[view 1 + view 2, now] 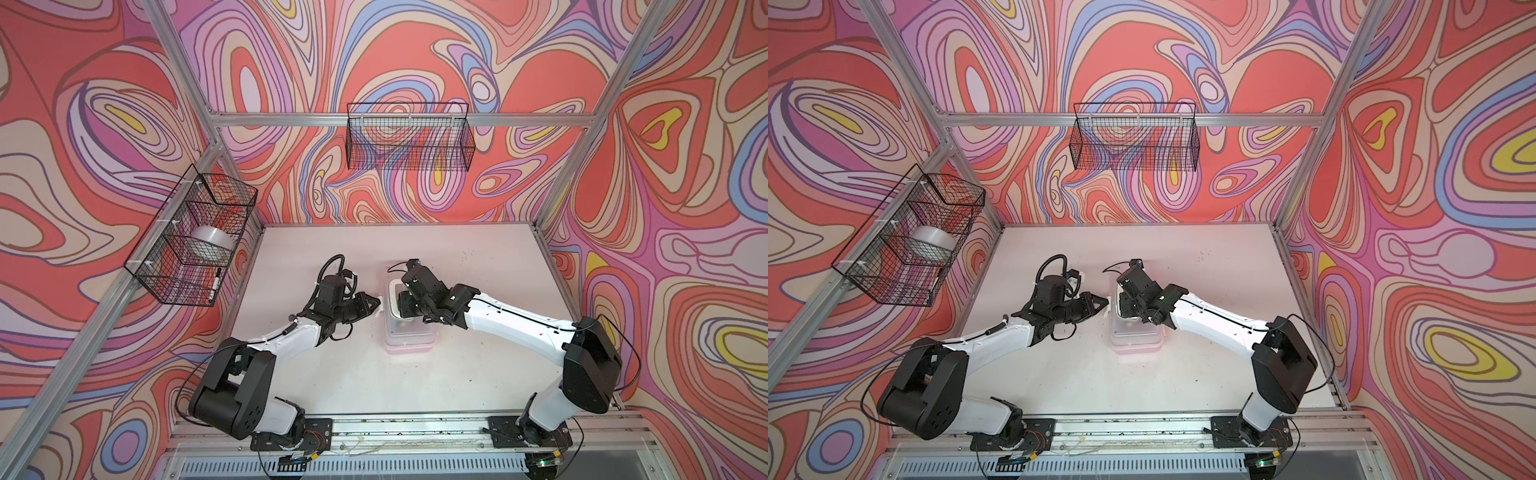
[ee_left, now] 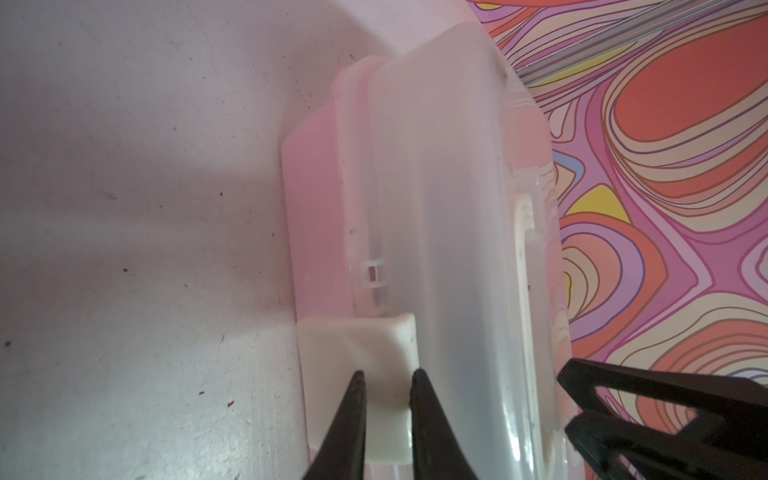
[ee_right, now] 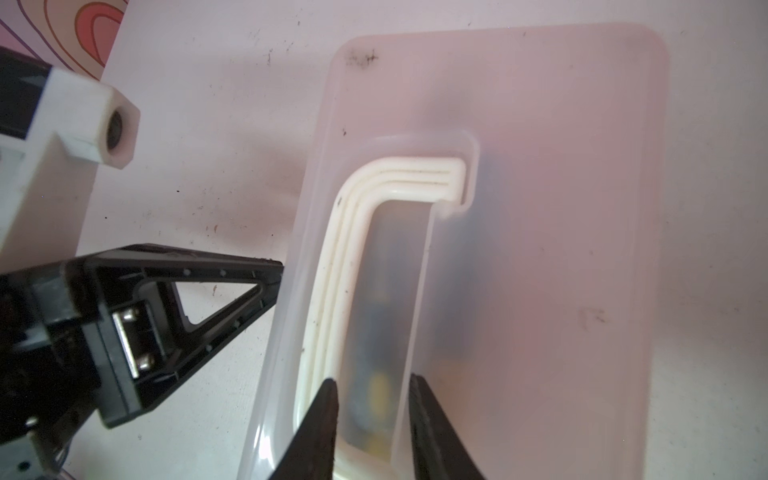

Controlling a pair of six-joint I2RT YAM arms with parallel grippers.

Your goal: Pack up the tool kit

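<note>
left gripper [image 2: 388, 374] on white latch [image 2: 357, 345], grip unclear | right gripper [image 3: 374, 379] parted on lid [image 3: 540, 208] | risk: tips may slip, latch left unclipped

Pale-pink case [image 1: 409, 348], frosted translucent lid [image 3: 540, 208], white handle [image 3: 336, 270], black wire basket [image 1: 409, 145], walls [image 1: 415, 62] swirled coral, lilac, blue, yellow

COUNT | pale-pink rectangular plastic case with translucent lid [image 1: 411, 332] = 1 | white plastic handle [image 3: 345, 249] = 1 | white latch tab [image 2: 353, 345] = 1 | upper-centre black wire basket [image 1: 409, 166] + left-side black wire basket [image 1: 174, 286] = 2 | pale tape roll [image 1: 210, 243] = 1 | marker pen [image 1: 216, 282] = 1 | left black claw [image 2: 388, 374] + right black claw [image 3: 374, 380] = 2
</note>
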